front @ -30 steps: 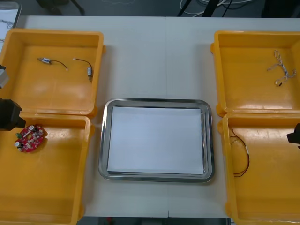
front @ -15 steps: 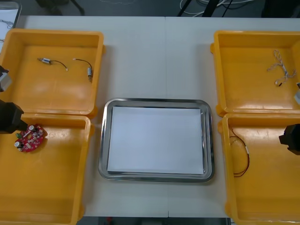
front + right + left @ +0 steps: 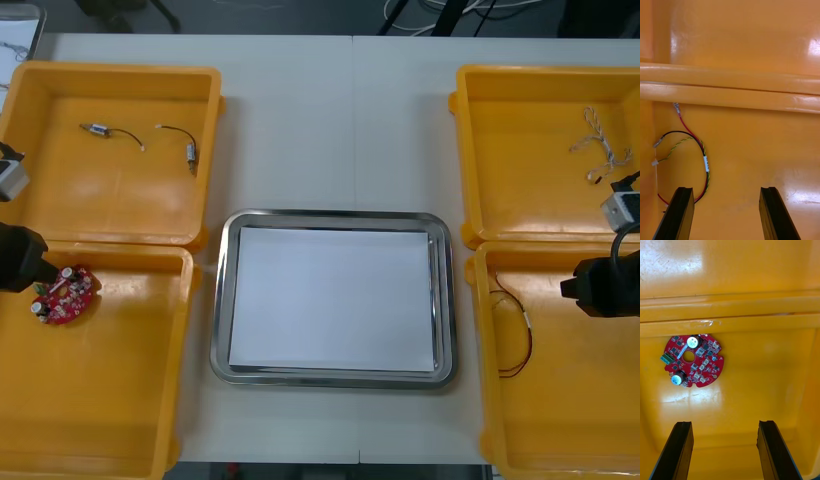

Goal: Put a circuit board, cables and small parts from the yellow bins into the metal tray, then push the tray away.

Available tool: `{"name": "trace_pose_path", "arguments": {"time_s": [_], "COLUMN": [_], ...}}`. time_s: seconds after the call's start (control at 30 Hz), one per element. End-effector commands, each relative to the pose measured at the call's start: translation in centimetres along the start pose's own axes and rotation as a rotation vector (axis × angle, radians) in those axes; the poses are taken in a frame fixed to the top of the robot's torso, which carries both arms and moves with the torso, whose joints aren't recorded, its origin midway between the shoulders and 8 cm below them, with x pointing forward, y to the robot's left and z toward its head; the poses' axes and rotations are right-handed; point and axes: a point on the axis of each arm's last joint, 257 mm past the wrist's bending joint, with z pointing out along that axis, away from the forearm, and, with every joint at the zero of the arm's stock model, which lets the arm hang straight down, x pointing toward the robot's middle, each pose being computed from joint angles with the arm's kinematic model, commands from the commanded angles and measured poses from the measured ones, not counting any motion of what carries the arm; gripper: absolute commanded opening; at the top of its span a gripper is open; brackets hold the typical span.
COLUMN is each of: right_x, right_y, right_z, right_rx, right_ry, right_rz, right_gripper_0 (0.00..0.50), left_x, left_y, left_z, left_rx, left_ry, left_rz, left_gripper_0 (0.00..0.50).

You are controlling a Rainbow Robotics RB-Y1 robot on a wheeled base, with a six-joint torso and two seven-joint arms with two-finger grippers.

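Observation:
A round red circuit board (image 3: pixel 65 294) lies in the near left yellow bin (image 3: pixel 100 430), close to its far wall. My left gripper (image 3: pixel 28 264) hovers just left of it; in the left wrist view the left gripper (image 3: pixel 725 450) is open, with the circuit board (image 3: pixel 692 360) ahead of the fingers. Over the near right yellow bin (image 3: pixel 560 420), my right gripper (image 3: pixel 590 287) is open too. The red and yellow cable (image 3: pixel 515 335) lies left of it. In the right wrist view that cable (image 3: pixel 705 165) curls just ahead of one finger (image 3: pixel 679 213).
The metal tray (image 3: pixel 225 300), white inside, sits between the bins. The far left bin (image 3: pixel 120 200) holds two small metal parts (image 3: pixel 95 129) with short black cables. A twisted blue and white cable (image 3: pixel 603 150) lies in the far right bin (image 3: pixel 520 180).
My right arm has come in from the right edge, moving left over the near right bin. The left gripper has shifted slightly nearer beside the circuit board.

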Motion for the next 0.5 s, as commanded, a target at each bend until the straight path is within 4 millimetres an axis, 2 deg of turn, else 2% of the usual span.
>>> {"name": "trace_pose_path", "arguments": {"time_s": [0.03, 0.23, 0.5], "right_x": [1.2, 1.6, 2.3], "right_y": [1.1, 1.8, 1.8], "right_z": [1.7, 3.7, 4.8], "right_rx": [-0.028, -0.038, -0.015], "right_ry": [0.021, 0.026, 0.041], "right_rz": [0.033, 0.047, 0.032], "right_gripper_0": [0.500, 0.500, 0.500], "left_x": [0.4, 0.5, 0.3], "left_y": [2.9, 4.6, 6.1], "left_z": [-0.5, 0.7, 2.4], "left_rx": [-0.060, -0.052, -0.003], "left_ry": [-0.011, -0.027, -0.045], "left_rz": [0.149, 0.223, 0.286], "left_gripper_0": [0.500, 0.500, 0.500]}}
